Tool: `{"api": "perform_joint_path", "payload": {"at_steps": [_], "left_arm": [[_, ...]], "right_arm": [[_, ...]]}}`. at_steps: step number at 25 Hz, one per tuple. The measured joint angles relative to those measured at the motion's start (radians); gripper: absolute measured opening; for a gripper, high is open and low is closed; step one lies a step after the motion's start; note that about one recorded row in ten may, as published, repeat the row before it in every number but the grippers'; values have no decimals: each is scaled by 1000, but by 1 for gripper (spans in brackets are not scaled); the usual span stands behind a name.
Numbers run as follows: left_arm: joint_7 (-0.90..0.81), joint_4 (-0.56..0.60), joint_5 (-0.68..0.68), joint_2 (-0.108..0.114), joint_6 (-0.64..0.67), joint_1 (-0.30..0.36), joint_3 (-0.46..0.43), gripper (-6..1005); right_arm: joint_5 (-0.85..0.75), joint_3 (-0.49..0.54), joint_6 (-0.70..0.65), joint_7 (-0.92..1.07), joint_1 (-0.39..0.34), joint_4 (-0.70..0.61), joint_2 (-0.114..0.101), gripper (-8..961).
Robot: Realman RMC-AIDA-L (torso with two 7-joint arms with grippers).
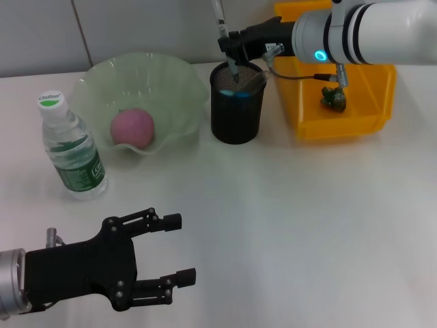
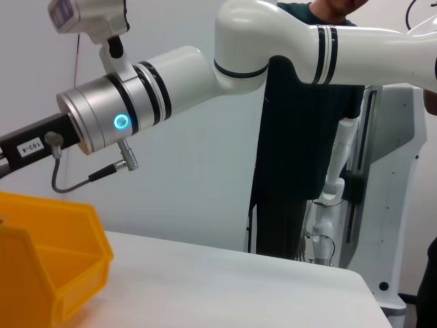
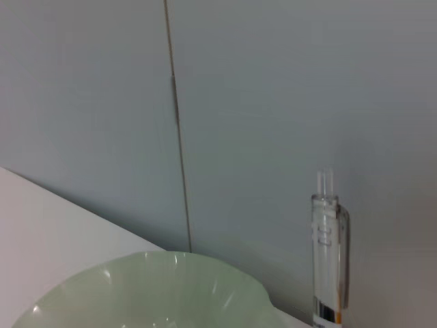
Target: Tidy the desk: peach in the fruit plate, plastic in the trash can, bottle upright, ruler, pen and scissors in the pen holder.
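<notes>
Head view: the right tool (image 1: 231, 60) grips a clear pen (image 1: 220, 20) upright, tip down inside the black mesh holder (image 1: 236, 102) between the green plate (image 1: 140, 96) and yellow bin (image 1: 341, 102). The left tool (image 1: 164, 249) hovers wide over the surface (image 1: 307, 225), near the upright bottle (image 1: 70, 147). Right wrist view: the pen's (image 3: 329, 253) transparent barrel has a silver band.

Even, bright light — soft shadows on table (image 1: 287, 225) — frames sharp.
</notes>
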Motion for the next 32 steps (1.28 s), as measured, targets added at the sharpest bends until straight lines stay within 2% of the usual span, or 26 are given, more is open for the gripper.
{"api": "perform_joint_path", "payload": {"at_steps": [25,28,32], "left_arm": [[42,-25,0,0,1,1,0,815],[44,-25,0,0,1,1,0,815],[56,-24,0,0,1,2,0,815]], "right_arm": [[0,-4,-5,0,-9,16,0,147],[0,-4,-5,1,-16,14,1,340],[2,-4,-5,7,-32,-2,2,403]]}}
